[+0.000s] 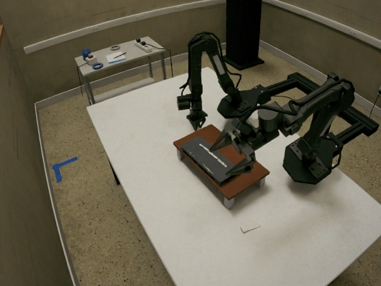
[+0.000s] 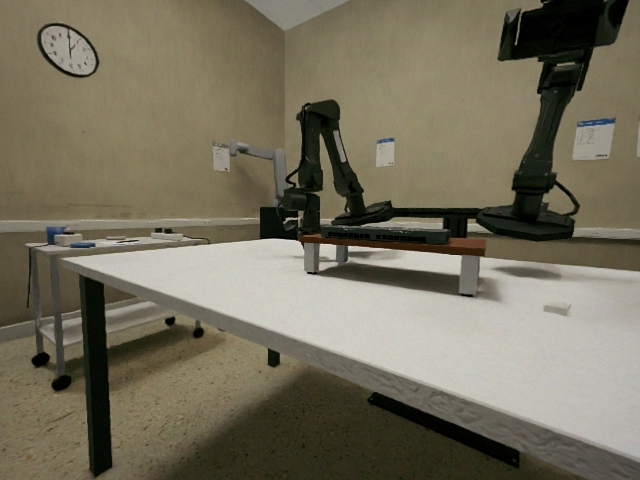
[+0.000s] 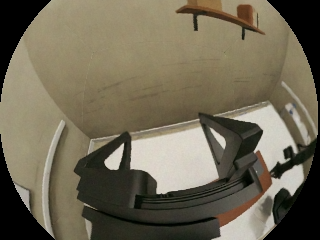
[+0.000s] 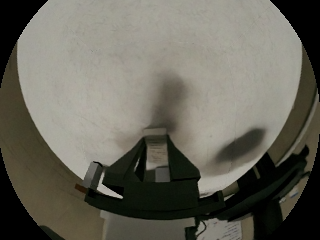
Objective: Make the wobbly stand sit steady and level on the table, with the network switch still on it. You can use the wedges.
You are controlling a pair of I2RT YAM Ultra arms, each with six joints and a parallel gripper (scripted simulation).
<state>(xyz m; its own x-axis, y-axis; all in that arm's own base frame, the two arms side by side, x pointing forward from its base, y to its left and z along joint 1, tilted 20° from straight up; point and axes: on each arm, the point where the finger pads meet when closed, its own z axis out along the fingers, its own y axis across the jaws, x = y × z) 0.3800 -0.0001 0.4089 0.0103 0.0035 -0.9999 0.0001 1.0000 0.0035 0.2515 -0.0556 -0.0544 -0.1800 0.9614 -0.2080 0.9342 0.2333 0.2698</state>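
The brown-topped stand (image 1: 246, 181) stands on short white legs in the middle of the white table, with the dark network switch (image 1: 204, 157) lying on it; both also show in the exterior view, the stand (image 2: 398, 245) and the switch (image 2: 385, 234). My left gripper (image 1: 222, 159) is wide open and is held high above the table, well clear of the switch; its own view shows the spread fingers with nothing between them. My right gripper (image 1: 196, 124) points down at the stand's far corner, shut on a small white wedge (image 4: 158, 158). A second white wedge (image 1: 250, 227) lies loose on the table in front.
A grey cart (image 1: 118, 55) with small items stands beyond the table's far left corner. A black column (image 1: 243, 30) stands at the back wall. The black frame (image 1: 353, 120) carrying both arm bases sits along the table's right side.
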